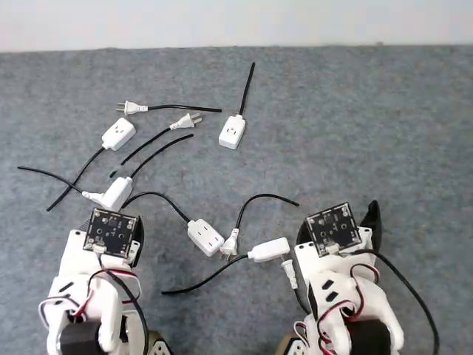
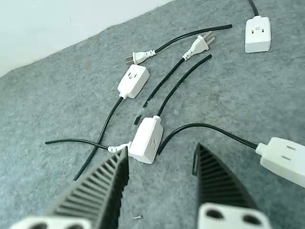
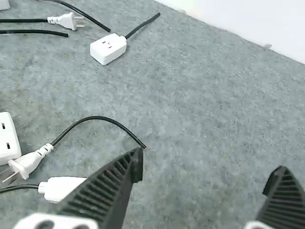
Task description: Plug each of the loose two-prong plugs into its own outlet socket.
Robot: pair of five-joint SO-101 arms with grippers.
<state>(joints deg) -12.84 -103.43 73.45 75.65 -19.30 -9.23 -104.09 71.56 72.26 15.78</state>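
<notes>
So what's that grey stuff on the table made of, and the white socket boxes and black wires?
The grey cover looks like felt or short carpet: fuzzy, matte and speckled. The white socket box seems to be hard plastic, smooth with a slight shine. The black wires look rubbery or vinyl: matte, lying in soft curves. The plug prongs are probably bare metal.

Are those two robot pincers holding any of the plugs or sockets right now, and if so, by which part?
Nothing is held. The left pincer and the right pincer both stand open over the grey mat, with nothing between their jaws.
</notes>
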